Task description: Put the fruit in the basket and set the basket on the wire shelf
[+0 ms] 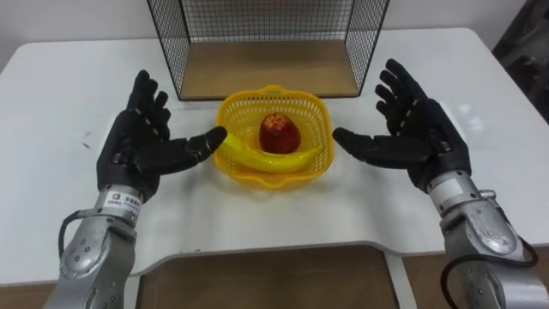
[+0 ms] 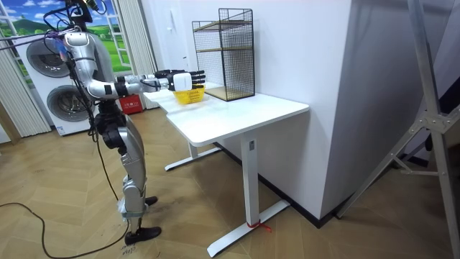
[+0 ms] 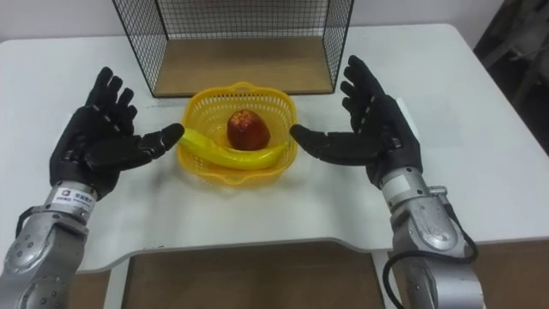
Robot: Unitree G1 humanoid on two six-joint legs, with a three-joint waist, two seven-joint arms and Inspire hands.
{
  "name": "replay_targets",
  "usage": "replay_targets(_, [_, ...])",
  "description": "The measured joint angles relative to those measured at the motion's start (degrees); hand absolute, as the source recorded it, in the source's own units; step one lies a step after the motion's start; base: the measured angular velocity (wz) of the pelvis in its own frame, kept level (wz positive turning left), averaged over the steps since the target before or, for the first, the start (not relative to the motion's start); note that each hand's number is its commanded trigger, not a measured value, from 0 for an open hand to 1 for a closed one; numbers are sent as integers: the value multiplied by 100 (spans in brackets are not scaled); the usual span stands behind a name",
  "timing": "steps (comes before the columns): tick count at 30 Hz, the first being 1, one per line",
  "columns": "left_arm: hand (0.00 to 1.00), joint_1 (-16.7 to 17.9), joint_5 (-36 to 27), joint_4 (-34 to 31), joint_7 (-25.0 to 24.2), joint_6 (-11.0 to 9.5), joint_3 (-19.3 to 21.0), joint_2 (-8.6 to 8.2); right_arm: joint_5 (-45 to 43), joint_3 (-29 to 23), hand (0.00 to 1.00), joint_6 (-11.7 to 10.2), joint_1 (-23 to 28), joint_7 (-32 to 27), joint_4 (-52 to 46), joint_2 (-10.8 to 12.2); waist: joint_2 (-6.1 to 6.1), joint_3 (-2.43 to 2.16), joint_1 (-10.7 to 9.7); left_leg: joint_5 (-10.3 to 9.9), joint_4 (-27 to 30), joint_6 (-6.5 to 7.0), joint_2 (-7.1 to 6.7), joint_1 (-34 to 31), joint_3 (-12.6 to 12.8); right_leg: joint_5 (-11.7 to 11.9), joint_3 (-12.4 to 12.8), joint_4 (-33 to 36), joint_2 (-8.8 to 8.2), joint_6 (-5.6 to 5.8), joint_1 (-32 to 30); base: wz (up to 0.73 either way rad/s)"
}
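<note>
Yellow plastic mesh basket (image 1: pixel 319 108): likely light, flexible | grip: opposite rims | left hand (image 1: pixel 137 148), right hand (image 1: pixel 422 130): fingers spread, empty

The robot stands on the wood floor at the end of a white table (image 2: pixel 244 115), both arms held out level over it. Its right hand (image 2: pixel 188 78) and left hand (image 2: pixel 164 75) flank a yellow basket (image 2: pixel 188 96). A wire shelf (image 2: pixel 226 54) stands on the table near the wall. Stacked washing machines (image 2: pixel 54 65) are behind the robot.
</note>
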Motion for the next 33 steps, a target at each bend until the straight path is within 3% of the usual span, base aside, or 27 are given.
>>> replay_targets(16, [0, -1, 0, 188, -162, 118, -65, -35, 58, 22, 0, 0, -38, 74, 67, 160, 130, -8, 5, 0, -29, 0, -1, 15, 3, 15, -6, -92, 9, 0, 32, 0])
replay_targets(21, [0, -1, -1, 265, -180, 145, -78, -124, 190, 77, 0, 0, -39, 72, 401, 259, 132, -6, 0, 0, -33, 0, -1, 11, -1, 15, -7, -88, 7, 0, 22, 0])
replay_targets(33, [0, -2, -3, 267, -187, 318, -139, -126, 321, 267, 0, 6, -37, 71, 512, 446, 118, 2, -16, 0, -32, 0, -2, 11, -28, 15, -30, -79, 7, 0, 30, 0])
